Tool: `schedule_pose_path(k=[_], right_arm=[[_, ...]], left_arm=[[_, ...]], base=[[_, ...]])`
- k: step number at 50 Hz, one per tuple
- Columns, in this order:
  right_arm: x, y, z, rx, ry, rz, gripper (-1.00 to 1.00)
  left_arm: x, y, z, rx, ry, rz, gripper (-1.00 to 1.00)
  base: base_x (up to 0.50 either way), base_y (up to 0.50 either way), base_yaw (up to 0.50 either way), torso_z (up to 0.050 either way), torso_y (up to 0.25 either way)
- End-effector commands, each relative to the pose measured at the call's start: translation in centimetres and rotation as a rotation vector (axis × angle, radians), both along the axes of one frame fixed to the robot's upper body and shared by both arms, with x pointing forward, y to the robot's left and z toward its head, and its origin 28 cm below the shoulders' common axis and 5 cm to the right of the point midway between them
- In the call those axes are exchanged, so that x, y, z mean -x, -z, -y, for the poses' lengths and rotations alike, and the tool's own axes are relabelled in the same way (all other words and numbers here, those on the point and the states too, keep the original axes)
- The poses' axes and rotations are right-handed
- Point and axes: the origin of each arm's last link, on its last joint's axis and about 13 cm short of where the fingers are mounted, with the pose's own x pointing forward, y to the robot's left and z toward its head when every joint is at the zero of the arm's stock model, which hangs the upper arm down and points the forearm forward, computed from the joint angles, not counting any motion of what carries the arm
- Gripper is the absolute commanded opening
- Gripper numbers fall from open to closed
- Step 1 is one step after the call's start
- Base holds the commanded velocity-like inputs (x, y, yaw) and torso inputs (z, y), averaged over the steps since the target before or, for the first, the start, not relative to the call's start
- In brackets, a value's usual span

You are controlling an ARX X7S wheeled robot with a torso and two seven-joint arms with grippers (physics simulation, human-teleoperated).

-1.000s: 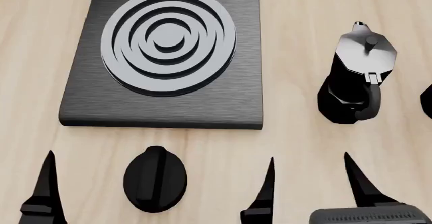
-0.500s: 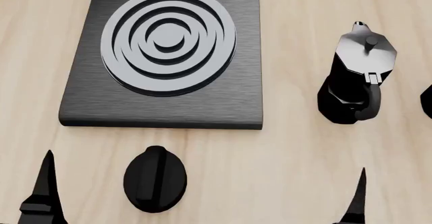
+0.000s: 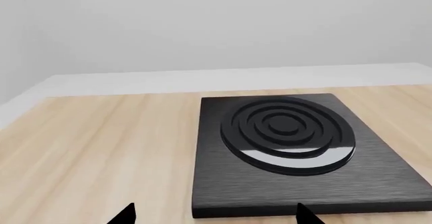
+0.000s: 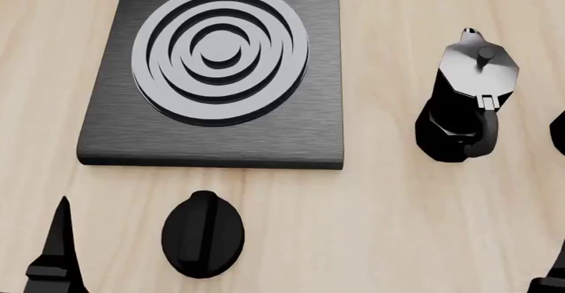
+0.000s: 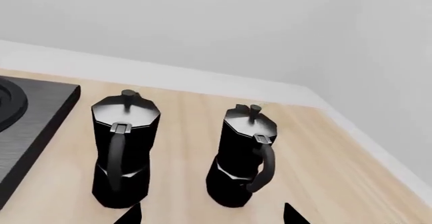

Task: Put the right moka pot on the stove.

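Right moka pot (image 5: 243, 155) is seen upright at frame centre-right, ungripped, apart from stove (image 4: 212, 75) at upper left. Right gripper (image 5: 209, 213) is spread. Left gripper (image 3: 214, 215) is spread too.

Right moka pot (image 4: 559, 131): in the head view only a dark sliver shows, cut by the frame edge, beyond the other moka pot (image 4: 464, 101) on the side away from the stove (image 4: 216, 75); its lid, knob and handle are out of frame there.

Stove: far edge clipped in the head view; in the right wrist view only one corner and a burner arc show.

Left gripper (image 3: 214, 215): only two dark fingertips enter the left wrist view; body out of frame.

Right gripper (image 5: 210, 214): fingertips only in the right wrist view; the head view shows a scrap at its lower corner.
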Motion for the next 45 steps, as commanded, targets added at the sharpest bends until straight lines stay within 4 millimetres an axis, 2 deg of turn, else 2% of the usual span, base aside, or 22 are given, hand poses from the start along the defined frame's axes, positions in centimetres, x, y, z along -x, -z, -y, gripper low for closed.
schedule_pose_path(k=[1,3,5,21,33,36,45], right_arm=[[-0.5,-1.4,1.6,-0.007,0.032,-0.012,1.0],[-0.6,-1.7,1.9,-0.016,0.034,-0.011,1.0],[-0.7,-3.4,2.2,-0.019,0.041,-0.013,1.0],[-2.1,-4.0,4.0,-0.041,0.049,-0.06,1.0],[-4.3,-4.2,4.9,-0.091,-0.005,-0.103,1.0],[-4.6,-2.6,5.2,-0.109,-0.013,-0.104,1.0],[-5.1,-2.4,6.2,-0.161,-0.018,-0.109,1.0]], left_arm=[[0.0,0.0,0.0,0.001,0.0,0.001,1.0],[0.0,0.0,0.0,0.001,0.0,0.001,1.0],[0.0,0.0,0.0,0.001,-0.001,0.001,1.0],[0.0,-0.1,-0.1,0.005,-0.01,0.0,1.0],[0.0,0.0,-0.1,0.0,-0.009,0.004,1.0],[0.1,-0.1,0.0,-0.002,-0.01,0.004,1.0],[0.0,0.0,0.0,-0.003,-0.011,0.003,1.0]], base=[[0.0,0.0,0.0,0.0,0.0],[0.0,0.0,0.0,0.0,0.0],[0.0,0.0,0.0,0.0,0.0],[0.0,0.0,0.0,0.0,0.0],[0.0,0.0,0.0,0.0,0.0],[0.0,0.0,0.0,0.0,0.0],[0.0,0.0,0.0,0.0,0.0]])
